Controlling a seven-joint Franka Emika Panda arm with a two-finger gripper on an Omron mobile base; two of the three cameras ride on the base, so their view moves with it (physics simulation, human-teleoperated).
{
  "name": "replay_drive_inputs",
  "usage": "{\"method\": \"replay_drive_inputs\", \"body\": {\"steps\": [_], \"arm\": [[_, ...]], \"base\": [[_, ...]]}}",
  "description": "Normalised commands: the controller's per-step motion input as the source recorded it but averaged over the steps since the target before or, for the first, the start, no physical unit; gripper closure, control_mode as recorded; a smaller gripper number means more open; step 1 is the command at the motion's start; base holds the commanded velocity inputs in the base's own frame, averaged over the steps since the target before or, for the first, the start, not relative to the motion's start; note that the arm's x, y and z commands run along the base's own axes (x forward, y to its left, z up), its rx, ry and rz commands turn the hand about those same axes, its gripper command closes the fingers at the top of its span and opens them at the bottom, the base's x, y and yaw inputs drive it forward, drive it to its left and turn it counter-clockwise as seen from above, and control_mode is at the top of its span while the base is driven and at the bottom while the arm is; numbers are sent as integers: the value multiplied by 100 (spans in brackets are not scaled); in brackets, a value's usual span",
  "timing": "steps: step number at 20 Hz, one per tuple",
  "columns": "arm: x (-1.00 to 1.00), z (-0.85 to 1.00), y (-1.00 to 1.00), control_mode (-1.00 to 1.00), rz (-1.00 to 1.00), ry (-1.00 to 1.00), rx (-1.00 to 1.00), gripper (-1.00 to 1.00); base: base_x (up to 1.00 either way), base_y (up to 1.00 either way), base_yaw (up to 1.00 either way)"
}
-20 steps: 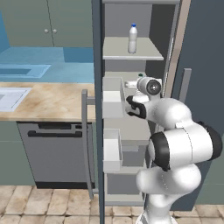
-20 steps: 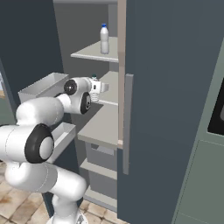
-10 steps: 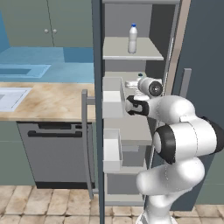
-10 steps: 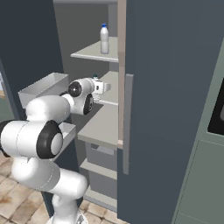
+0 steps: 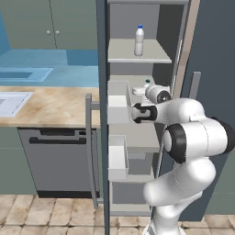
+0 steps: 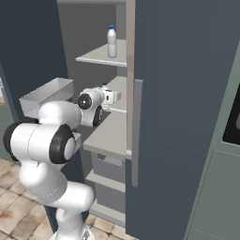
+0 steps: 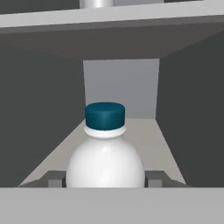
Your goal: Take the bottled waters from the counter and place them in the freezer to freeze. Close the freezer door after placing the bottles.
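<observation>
The tool (image 7: pixel 105 178) is pinching a bottled water (image 7: pixel 105 164) low on its rounded body, one grey finger pad (image 7: pixel 155 178) against each side, and the bottle stands upright between them with its dark blue cap (image 7: pixel 105 116) on top. From the hand camera the bottle sits over a pale grey shelf floor (image 7: pixel 151 140) inside a narrow compartment of the freezer (image 6: pixel 187 93), dark walls on both sides, a lighter back panel behind it and the underside of another shelf overhead.

From the left base view the white arm (image 5: pixel 193 137) bends up from the lower right and reaches into the middle of the open freezer, its hand level with the middle shelf (image 5: pixel 142 89), where the cap of the held bottle just shows. One shelf higher, further back, the second bottled water (image 5: pixel 139 40) stands upright by itself, well apart from the tool.

The freezer door (image 5: pixel 102 114) is swung open toward me, edge on, with its long grey bar handle (image 5: pixel 89 147) and white inside bins (image 5: pixel 118 103). Beyond it to the left runs the beige desk (image 5: pixel 50 105), with a white sink (image 5: pixel 11 102) set in and a dark dishwasher (image 5: pixel 57 158) below.
</observation>
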Motion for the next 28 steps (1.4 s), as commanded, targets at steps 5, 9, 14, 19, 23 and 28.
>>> {"method": "replay_drive_inputs", "body": {"steps": [5, 9, 14, 19, 23, 28], "arm": [[12, -17, 0, -100, 0, 0, 0, 100], [18, -5, 0, -100, 0, 0, 0, 100], [23, 0, 0, -100, 0, 0, 0, 100], [27, 0, 0, -100, 0, 0, 0, 100], [36, 0, 0, -100, 0, 0, 0, 100], [38, -5, 0, -100, 0, 0, 0, 100]], "base": [[0, 0, 0], [0, 0, 0], [0, 0, 0], [0, 0, 0], [0, 0, 0], [0, 0, 0]]}}
